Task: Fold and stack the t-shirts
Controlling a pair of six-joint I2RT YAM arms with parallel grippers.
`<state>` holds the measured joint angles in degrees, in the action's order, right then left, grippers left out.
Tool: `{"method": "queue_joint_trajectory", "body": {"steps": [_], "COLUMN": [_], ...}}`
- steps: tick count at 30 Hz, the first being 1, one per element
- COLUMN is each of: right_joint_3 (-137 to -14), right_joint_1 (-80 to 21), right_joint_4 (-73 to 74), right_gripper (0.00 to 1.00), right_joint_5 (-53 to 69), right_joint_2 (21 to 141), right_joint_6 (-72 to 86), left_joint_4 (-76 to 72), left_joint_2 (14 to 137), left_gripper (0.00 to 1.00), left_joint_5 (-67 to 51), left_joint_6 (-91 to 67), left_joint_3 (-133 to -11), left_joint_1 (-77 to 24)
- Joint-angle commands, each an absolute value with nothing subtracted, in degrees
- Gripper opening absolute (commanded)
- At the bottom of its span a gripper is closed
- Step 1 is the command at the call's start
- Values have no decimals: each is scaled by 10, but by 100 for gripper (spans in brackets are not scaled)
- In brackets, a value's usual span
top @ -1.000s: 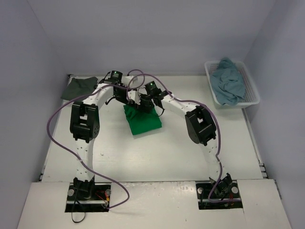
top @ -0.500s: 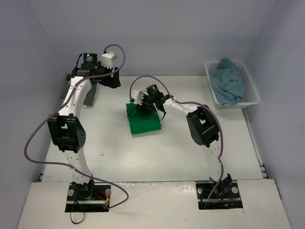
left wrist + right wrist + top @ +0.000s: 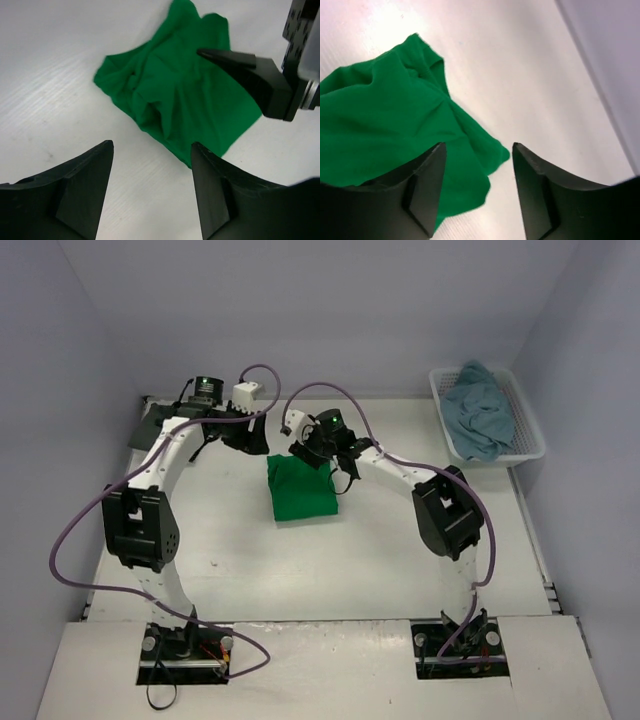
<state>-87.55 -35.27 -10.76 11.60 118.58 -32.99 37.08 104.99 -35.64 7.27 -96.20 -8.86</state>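
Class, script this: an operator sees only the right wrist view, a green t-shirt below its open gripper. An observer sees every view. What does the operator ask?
Operator: Where is the left gripper?
Observer: The left gripper is open and empty, just off the green t-shirt's far left corner.
Operator: Any shirts left to fold?
Observer: A teal-blue t-shirt lies bunched in the white basket at the far right.

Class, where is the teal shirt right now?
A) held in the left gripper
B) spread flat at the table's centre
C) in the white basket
C: the teal shirt lies bunched inside the basket at the table's far right corner.
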Motion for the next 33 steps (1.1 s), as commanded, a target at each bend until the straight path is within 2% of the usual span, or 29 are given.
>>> {"method": "queue_joint_trajectory", "body": {"steps": [1,4,5,6,7,17,20,33], "right_joint_3": [-863,-846,-845,-849,-849,-834,-836,-860], "right_joint_1": [-348,-345,-344,-344,-343,-324,-318,-301], "right_joint_4": [-167,-164,-161,-142,-134,-113,-113,-112], "right_gripper": [50,15,10,2,0,0,0,0], "right_joint_5": [82,84,96,98,103,158,168,208], "right_joint_2": [1116,1105,1104,1107,1111,1148,1164,1237], "right_joint_6": [-305,-303,-304,-305,-307,-310,-310,-310], "left_joint_4": [339,329,324,323,322,269,266,238], "left_joint_2": [988,984,984,986,987,1012,1030,1104], "left_gripper": [57,51,50,49,48,26,23,19], "left_joint_5": [-384,-393,-395,-399,-401,-419,-418,-441], "left_joint_6": [70,62,62,59,60,28,28,18], "left_joint_3": [-950,-934,-931,-929,-925,-894,-892,-903], "left_joint_1": [-116,-134,-143,-148,-153,-172,-172,-172]}}
